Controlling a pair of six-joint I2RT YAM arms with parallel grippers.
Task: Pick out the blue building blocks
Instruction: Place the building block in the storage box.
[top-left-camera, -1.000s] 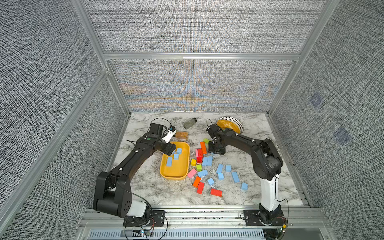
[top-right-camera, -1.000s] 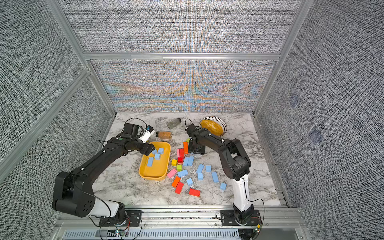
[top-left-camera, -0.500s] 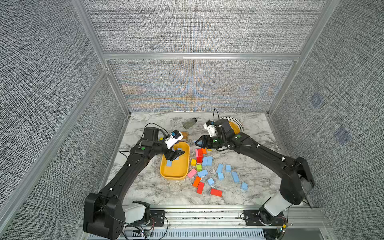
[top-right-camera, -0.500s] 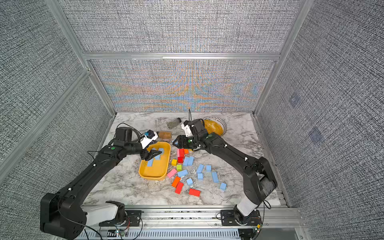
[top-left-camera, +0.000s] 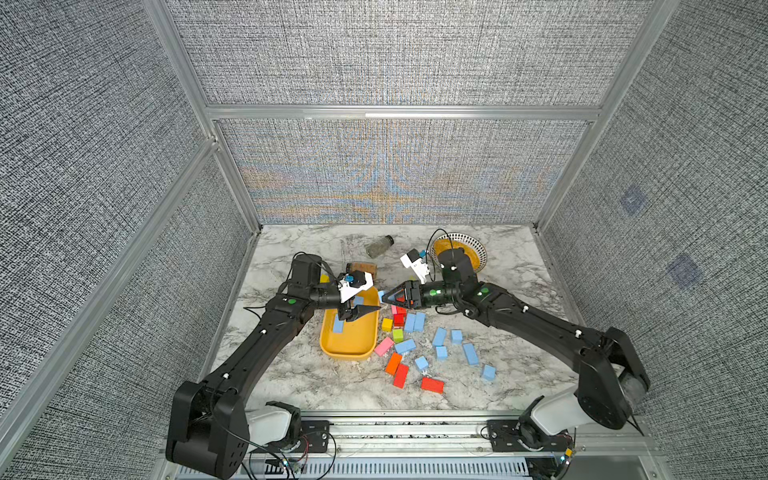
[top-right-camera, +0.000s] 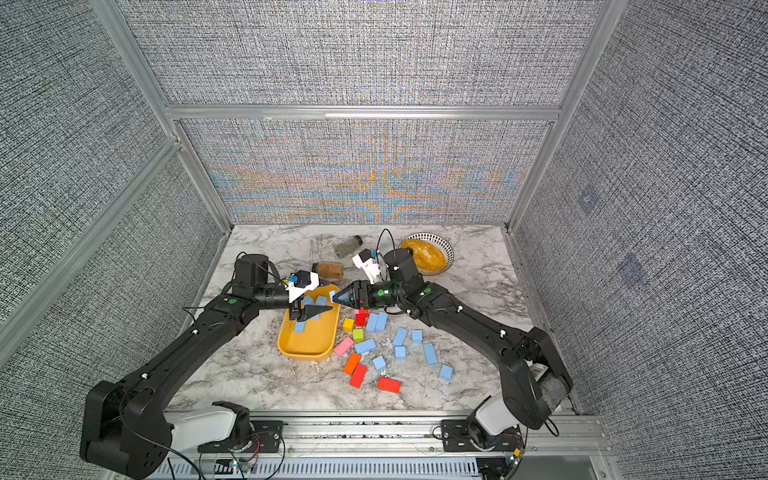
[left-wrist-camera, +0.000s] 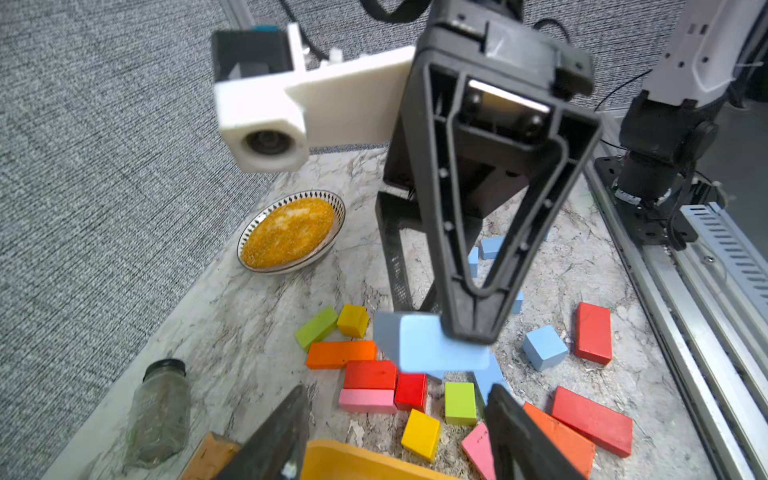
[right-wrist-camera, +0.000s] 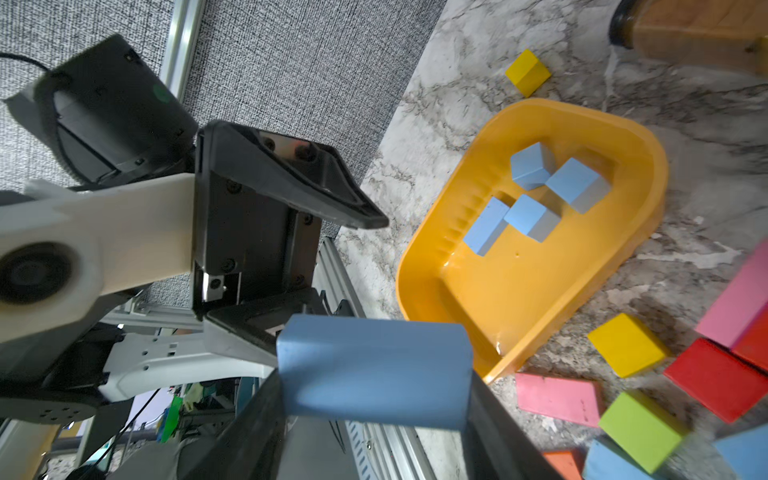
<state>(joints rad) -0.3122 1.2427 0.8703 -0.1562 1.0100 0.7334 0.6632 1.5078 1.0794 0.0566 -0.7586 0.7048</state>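
Blue building blocks (top-left-camera: 439, 336) lie in three places on a white marble table (top-left-camera: 324, 386). Starting at the left, we see the left arm (top-left-camera: 266, 336) reaching in over a yellow tray (top-left-camera: 349, 347), with the left gripper (top-left-camera: 374, 309) hanging above it, jaws apart and nothing between them; the right wrist view shows that gap plainly. On the tray floor rest four blue blocks (right-wrist-camera: 532, 216), bunched toward its far end and partly hidden by the gripper in both top views. Just right of the tray, the right gripper (top-left-camera: 386, 298) points toward the left one, the two sets of tips near each other but not touching. We see it clamped on one blue brick (left-wrist-camera: 432, 345), which is held clear of the table at the tray's right rim; we cannot tell whether the brick hangs over the tray or just outside it. Farther right, nine loose blue blocks (top-left-camera: 469, 354) lie scattered on the marble, some cubes and some longer bricks, none touching a gripper. Along their left edge they mix with red, orange, pink, yellow and green blocks (top-left-camera: 432, 385). At the rear right stands a patterned bowl (top-left-camera: 478, 249) filled with yellow grains, and a glass jar (top-left-camera: 379, 246) lies on its side just left of it.
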